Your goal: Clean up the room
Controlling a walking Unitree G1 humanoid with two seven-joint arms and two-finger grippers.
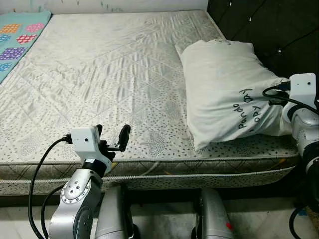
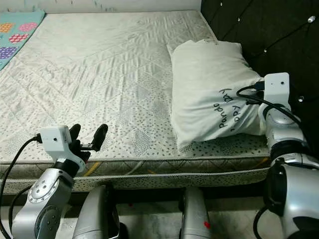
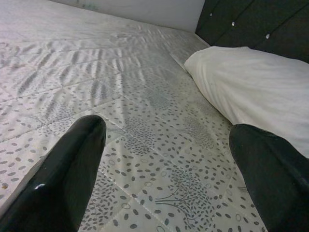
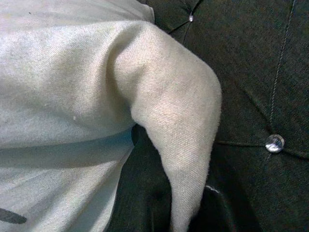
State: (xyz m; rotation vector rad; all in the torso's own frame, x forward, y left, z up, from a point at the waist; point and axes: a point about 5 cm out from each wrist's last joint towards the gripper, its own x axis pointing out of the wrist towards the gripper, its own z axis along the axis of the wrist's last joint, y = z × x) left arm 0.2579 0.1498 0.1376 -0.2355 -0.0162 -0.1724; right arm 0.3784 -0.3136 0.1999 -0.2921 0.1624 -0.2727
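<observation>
A white pillow (image 1: 227,89) with dark lettering lies on the right side of the grey patterned mattress (image 1: 99,74), up against the dark headboard (image 1: 269,25). My right gripper (image 4: 186,217) is at the pillow's near right corner (image 4: 178,121), which tapers down between its fingers, so it looks shut on that corner. The right arm's wrist camera (image 1: 302,85) sits between pillow and headboard. My left gripper (image 1: 112,132) hangs open just above the mattress's near edge, left of centre, with nothing between its fingers (image 3: 72,164).
A blanket (image 1: 17,35) with coloured squares lies at the mattress's far left corner. The tufted headboard walls off the right side. The bed's front edge (image 1: 174,172) runs just ahead of my legs, with light floor below.
</observation>
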